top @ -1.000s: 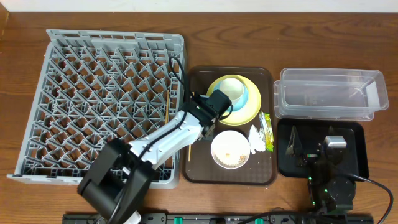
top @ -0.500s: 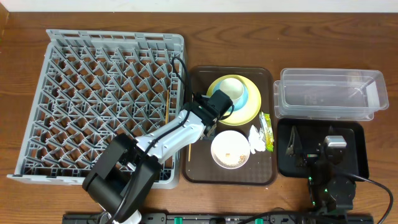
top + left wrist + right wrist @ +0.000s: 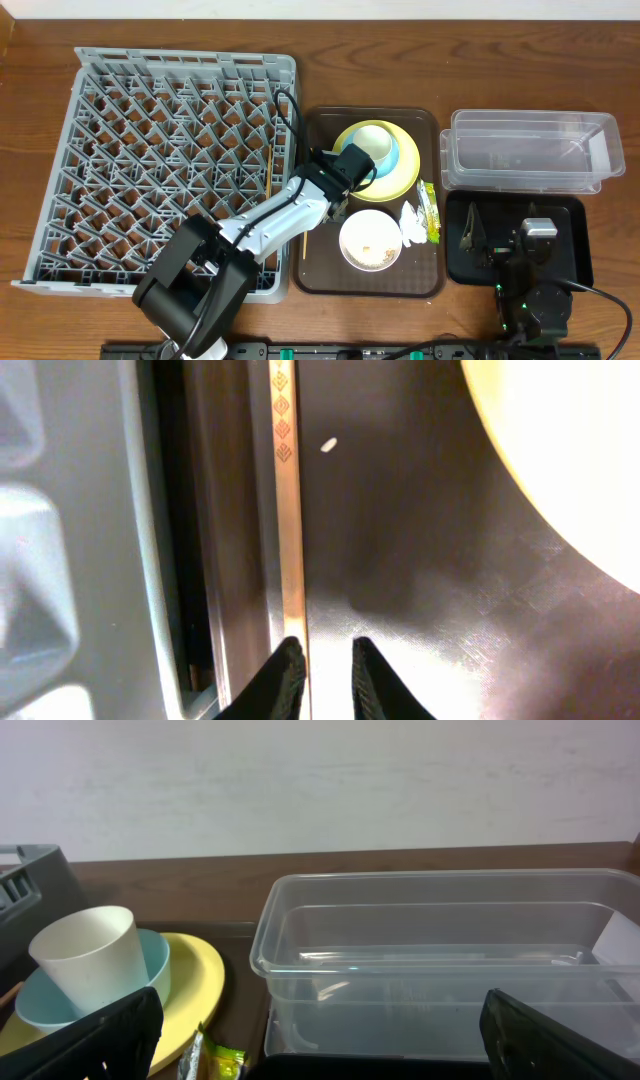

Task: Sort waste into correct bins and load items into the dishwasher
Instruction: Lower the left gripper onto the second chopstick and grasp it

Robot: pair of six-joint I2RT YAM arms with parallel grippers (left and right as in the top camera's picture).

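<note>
Right at the left edge of the brown tray (image 3: pixel 320 272) lies one chopstick (image 3: pixel 289 510), thin and wooden, with small diamond marks near its far end. The left gripper (image 3: pixel 328 672) is low over it. Its two black fingers (image 3: pixel 372 678) are close to each other with a thin gap, and bare tray shows in that gap. The chopstick meets the left finger and does not go into the gap. One tiny white food bit (image 3: pixel 328 445) lies on the tray beside the stick. A second chopstick (image 3: pixel 270 170) lies in the grey dish rack (image 3: pixel 150 170), near its right wall. The rack sits just left of the brown tray. On the tray, the yellow plate (image 3: pixel 408 182) holds the light blue bowl (image 3: pixel 397 155), and the white cup (image 3: pixel 372 140) stands in that bowl. Near them is the white bowl (image 3: pixel 370 240) with food scraps (image 3: pixel 372 252) inside. A crumpled napkin (image 3: pixel 412 225) and a green-yellow sachet (image 3: pixel 430 210) lie at the white bowl's right side. Farther right are the clear tub (image 3: pixel 530 150) and the black tray (image 3: pixel 577 255). The right gripper (image 3: pixel 320 1040) rests over the black tray with its fingers wide apart, holding nothing.
</note>
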